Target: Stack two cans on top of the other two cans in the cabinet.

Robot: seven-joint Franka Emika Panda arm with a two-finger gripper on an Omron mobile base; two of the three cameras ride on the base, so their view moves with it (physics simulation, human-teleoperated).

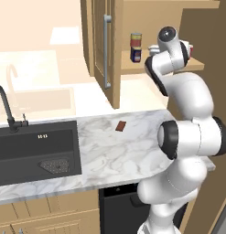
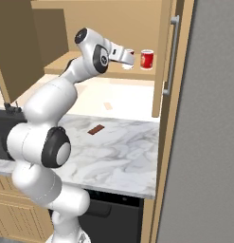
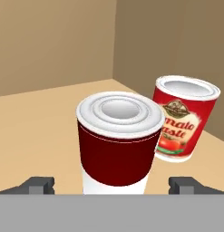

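Gripper: the gripper [image 3: 112, 185] was spread wide, holding nothing, level with the cabinet shelf [image 3: 36, 118].
Nearest can: the dark red and white can [image 3: 119, 142] stood upright on the shelf, dead ahead and centred between the fingertips [image 3: 40, 185].
Neighbour: the bright red can [image 3: 185, 118] stood just beside it, slightly deeper.
Stack: the grey-topped can [image 1: 136, 39] sat on the dark blue can [image 1: 136, 54], further along the shelf.
Judgement: a straight advance should bracket the nearest can.

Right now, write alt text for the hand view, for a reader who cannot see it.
A dark red and white can stands upright on the wooden shelf of the cabinet, between the open gripper's two dark fingertips. A bright red can with a white rim stands beside it, further back, near the cabinet's corner.
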